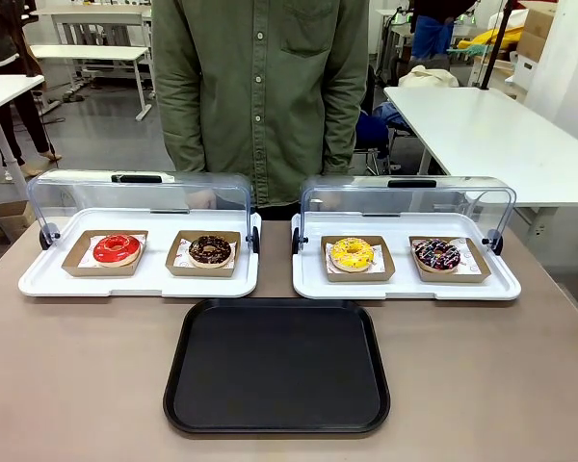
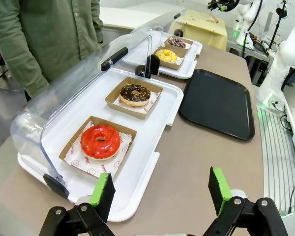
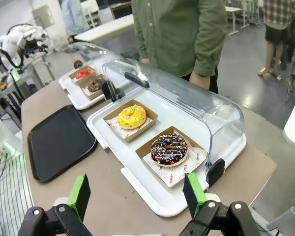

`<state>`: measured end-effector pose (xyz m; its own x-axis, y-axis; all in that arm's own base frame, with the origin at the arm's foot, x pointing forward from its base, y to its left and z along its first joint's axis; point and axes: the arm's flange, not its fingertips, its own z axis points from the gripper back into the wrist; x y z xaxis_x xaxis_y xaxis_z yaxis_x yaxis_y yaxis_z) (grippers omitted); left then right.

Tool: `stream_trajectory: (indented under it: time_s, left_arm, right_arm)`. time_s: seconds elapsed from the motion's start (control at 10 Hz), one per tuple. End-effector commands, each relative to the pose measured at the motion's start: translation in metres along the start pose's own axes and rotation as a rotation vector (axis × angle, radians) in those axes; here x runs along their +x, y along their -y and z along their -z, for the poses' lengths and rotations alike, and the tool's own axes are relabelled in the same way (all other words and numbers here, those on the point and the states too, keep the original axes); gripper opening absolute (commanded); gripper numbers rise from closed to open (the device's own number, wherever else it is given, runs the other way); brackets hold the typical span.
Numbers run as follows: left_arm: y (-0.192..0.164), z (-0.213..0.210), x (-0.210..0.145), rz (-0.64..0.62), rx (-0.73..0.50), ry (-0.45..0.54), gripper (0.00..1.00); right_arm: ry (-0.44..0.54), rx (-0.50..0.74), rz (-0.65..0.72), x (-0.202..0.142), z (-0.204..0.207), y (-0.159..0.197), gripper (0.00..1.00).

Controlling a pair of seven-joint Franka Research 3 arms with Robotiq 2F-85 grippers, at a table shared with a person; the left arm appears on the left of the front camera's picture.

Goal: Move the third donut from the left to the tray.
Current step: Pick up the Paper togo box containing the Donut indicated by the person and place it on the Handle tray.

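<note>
The third donut has yellow icing and sits on a brown cardboard liner in the right white tray, left of a dark sprinkled donut. It also shows as the yellow donut and the far yellow donut. The black tray lies bare in front of both white trays; it appears again as the black tray and the black tray. My left gripper hangs open above the table's left end. My right gripper is open above the right end.
A left white tray holds a red donut and a chocolate donut. Both trays have clear lids swung open toward the far side. A person in a green shirt stands behind the table.
</note>
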<state>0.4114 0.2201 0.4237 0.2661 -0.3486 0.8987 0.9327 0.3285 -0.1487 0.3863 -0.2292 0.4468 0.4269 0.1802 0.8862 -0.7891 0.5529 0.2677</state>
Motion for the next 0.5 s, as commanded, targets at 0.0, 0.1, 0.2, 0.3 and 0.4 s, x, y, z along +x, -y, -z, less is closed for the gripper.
stream_trajectory:
  time_s: [0.0,0.1,0.2,0.3,0.4]
  left_arm:
    - [-0.0004,-0.0015,0.0016,0.004,0.0,-0.001,1.0]
    - [-0.0004,-0.0015,0.0016,0.004,0.0,-0.001,1.0]
    - [-0.0004,-0.0015,0.0016,0.004,0.0,-0.001,1.0]
    - [-0.0004,-0.0015,0.0016,0.004,0.0,-0.001,1.0]
    - [-0.0004,-0.0015,0.0016,0.004,0.0,-0.001,1.0]
  right_arm:
    - [0.027,0.005,-0.019,0.0018,0.0,0.0014,1.0]
    - [0.027,0.005,-0.019,0.0018,0.0,0.0014,1.0]
    - [0.027,0.005,-0.019,0.0018,0.0,0.0014,1.0]
    - [0.027,0.005,-0.019,0.0018,0.0,0.0014,1.0]
    - [0.027,0.005,-0.019,0.0018,0.0,0.0014,1.0]
